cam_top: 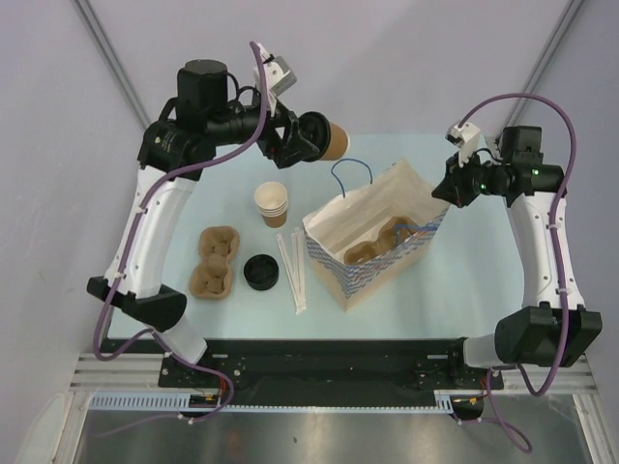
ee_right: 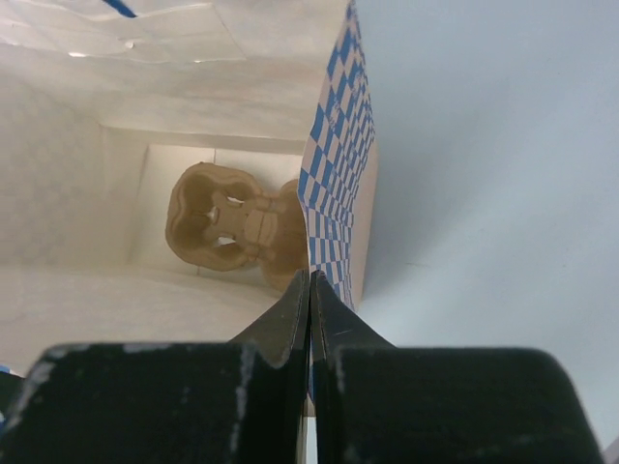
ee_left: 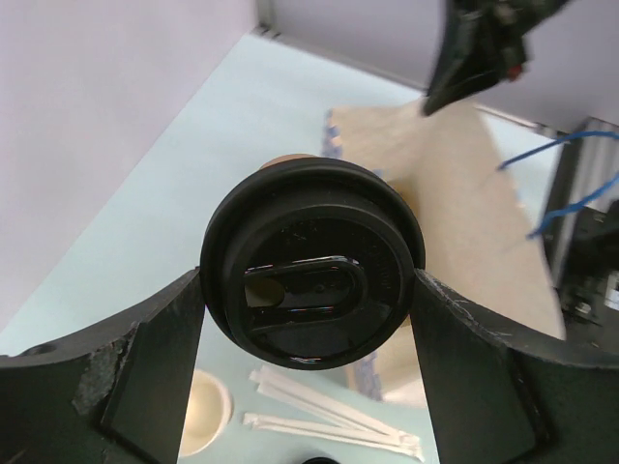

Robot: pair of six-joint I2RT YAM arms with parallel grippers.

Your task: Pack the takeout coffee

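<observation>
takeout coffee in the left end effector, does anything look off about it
Yes: the takeout coffee is held on its side in the left end effector, lid facing the wrist instead of up. No spill shows.

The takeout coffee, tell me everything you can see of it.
The takeout coffee is a small tan-brown paper cup with a round black plastic lid bearing an oval sip tab. It is held on its side in the air, behind and to the left of the paper bag, base pointing toward the right. The left gripper clamps it at the lid rim, one finger on each side; nothing else touches it.
</observation>
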